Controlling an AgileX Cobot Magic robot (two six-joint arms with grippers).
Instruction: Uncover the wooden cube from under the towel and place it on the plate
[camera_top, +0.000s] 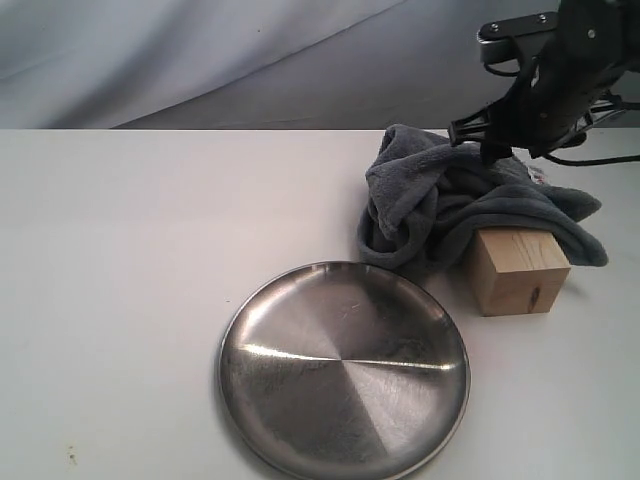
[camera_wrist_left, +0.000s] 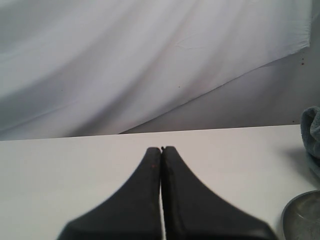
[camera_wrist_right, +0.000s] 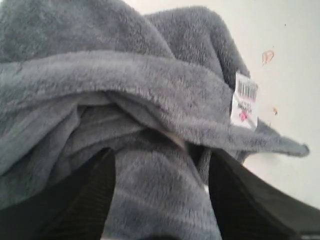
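Nearest me lies the plate (camera_top: 345, 370), round, shallow and empty, brushed steel with bright streaks fanning out from its middle and a low raised rim. Just beyond it and to the right, apart from the rim, the wooden cube (camera_top: 518, 272) stands on the white table (camera_top: 150, 250). It is pale, square-edged wood with fine grain and a small dark knot low on its front face.

The front and one side of the cube are bare, but a fold of the towel (camera_top: 440, 200) drapes across its top. The rest of that fluffy slate-grey cloth is heaped up behind and to the left, near the plate's far rim, and a white barcode tag (camera_wrist_right: 245, 100) shows on its edge.

Above the heap hangs the right gripper (camera_wrist_right: 161, 165), its jaws parted with loose cloth below and between them. Nothing looks pinched, though I can't quite tell whether the pads brush the pile.

The left gripper (camera_wrist_left: 161, 150) sits out of the way, fingers pressed together on nothing. A pale sheet (camera_top: 200, 50) hangs behind everything.

I'd judge the uncovering nearly done. What comes next calls for clearing that last flap, or reaching past it to take the block squarely by two flat sides. A trapped fold of soft cloth could drag along on the way to the plate.
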